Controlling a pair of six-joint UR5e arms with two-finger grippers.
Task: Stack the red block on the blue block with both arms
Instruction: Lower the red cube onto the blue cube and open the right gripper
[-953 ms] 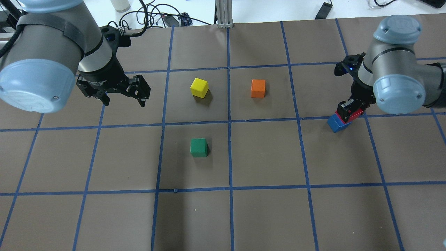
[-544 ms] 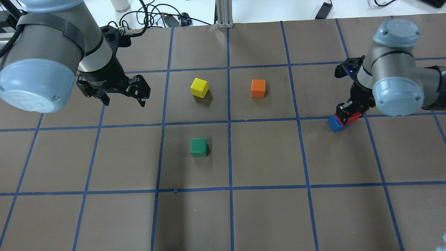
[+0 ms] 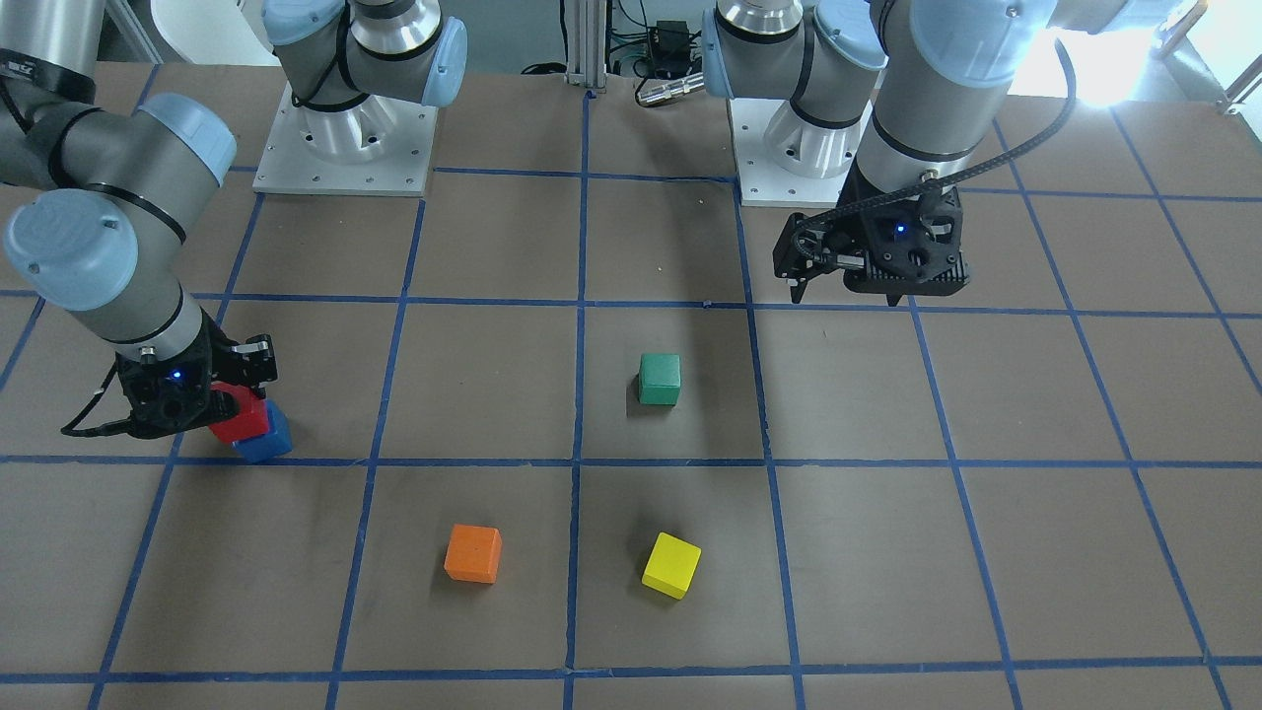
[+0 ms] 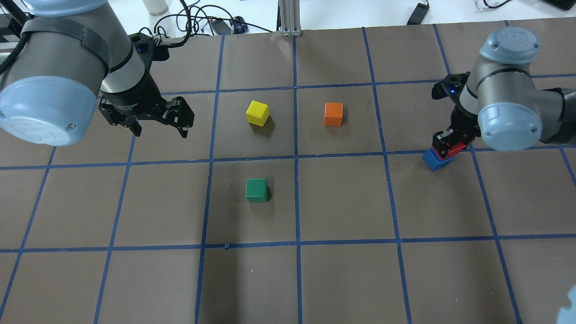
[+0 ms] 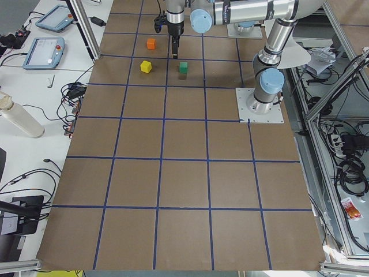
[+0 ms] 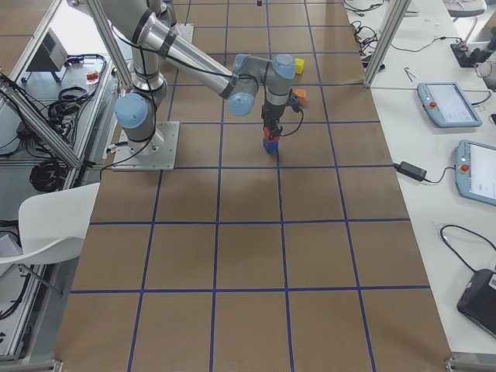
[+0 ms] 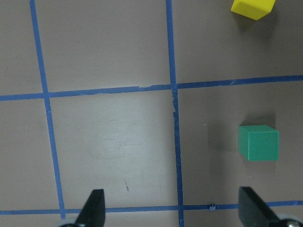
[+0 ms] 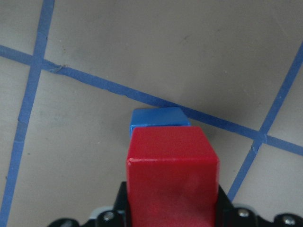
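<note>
Since a second ago, only the right arm has shifted: its wrist has edged slightly inward and the red block it carries has settled closer over the blue one. Everything else lies as it did.

At the far left of the overhead view, the left hand hovers above the surface with its fingers spread wide and nothing between them. Moving rightward come the yellow block and, nearer the robot, the green block, then the orange block, all well apart from one another.

At the far right, the right hand pinches the red block by its sides, directly over the blue block, which sits on a blue tape line. In the wrist view the red block covers most of the blue one, leaving only a far strip showing. Whether the two faces already touch cannot be told.

This looks like the placing step, close to the end of the task. The next move probably calls for a short, straight descent if any gap remains. The fingers should then open without nudging the red block sideways, and the hand should lift straight up. If the two blocks are poorly aligned, the red block could tip off on release.
</note>
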